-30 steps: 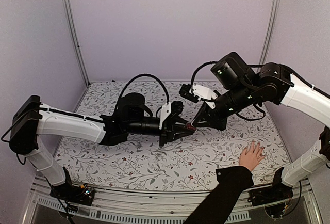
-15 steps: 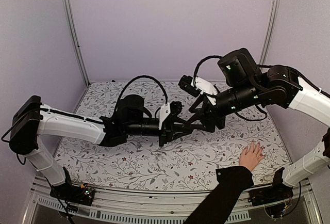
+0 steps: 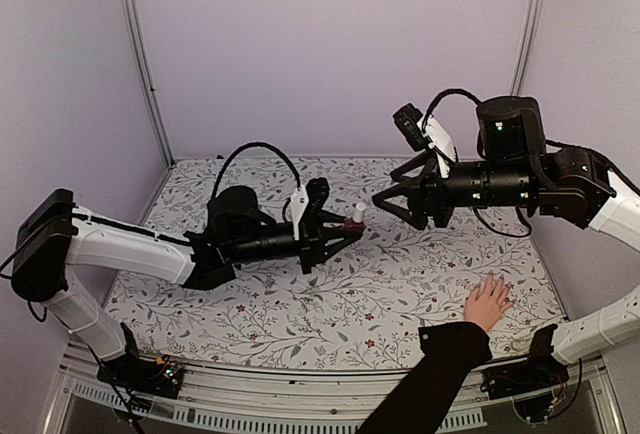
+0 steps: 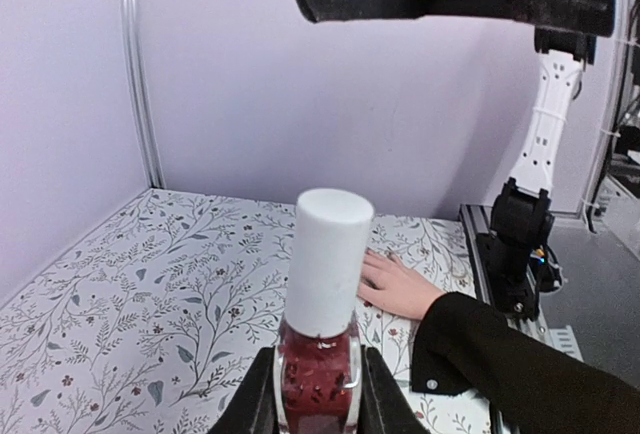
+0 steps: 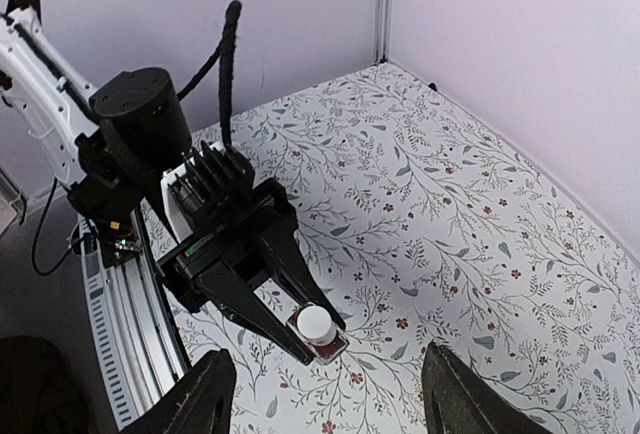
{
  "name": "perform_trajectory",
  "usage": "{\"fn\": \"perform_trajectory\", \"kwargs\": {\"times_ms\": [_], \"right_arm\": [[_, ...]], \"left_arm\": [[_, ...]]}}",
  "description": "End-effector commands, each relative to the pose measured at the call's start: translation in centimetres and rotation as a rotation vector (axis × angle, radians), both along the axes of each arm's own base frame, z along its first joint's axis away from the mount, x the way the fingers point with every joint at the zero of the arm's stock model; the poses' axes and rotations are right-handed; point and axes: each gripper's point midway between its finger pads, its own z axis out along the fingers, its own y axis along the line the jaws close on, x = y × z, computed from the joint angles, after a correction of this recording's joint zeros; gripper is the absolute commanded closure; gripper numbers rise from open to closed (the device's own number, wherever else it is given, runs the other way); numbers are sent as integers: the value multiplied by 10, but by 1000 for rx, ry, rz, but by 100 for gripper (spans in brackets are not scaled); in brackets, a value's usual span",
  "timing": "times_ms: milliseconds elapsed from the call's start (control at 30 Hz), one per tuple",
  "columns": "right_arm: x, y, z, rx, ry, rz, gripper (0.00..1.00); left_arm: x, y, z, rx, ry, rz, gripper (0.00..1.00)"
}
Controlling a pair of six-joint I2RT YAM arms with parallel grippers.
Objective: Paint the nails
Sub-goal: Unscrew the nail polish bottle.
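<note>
The left pincer (image 3: 342, 234) is clamped on a dark-red nail-polish bottle (image 4: 318, 372) at mid-frame over the flowered desk (image 3: 250, 304), with the white cap (image 4: 328, 259) on; the right pincer (image 3: 388, 204), jaws spread and empty, hangs just right of it in the top view. From the right wrist the cap shows almost end-on, low centre, so the bottle's long axis seems to point roughly at that pincer; uncapping looks the likely next move. The human hand (image 3: 488, 302) lies flat at lower right, nearer the right arm; its nails are too small to discern.
</note>
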Motion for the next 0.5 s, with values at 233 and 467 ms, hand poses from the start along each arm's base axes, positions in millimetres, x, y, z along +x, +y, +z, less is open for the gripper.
{"fn": "perform_trajectory", "kwargs": {"times_ms": [233, 467], "right_arm": [[38, 20, 20, 173, -6, -149, 41], [51, 34, 4, 140, -2, -169, 45]], "left_arm": [[29, 11, 48, -206, 76, 149, 100], [39, 11, 47, -208, 95, 202, 100]]}}
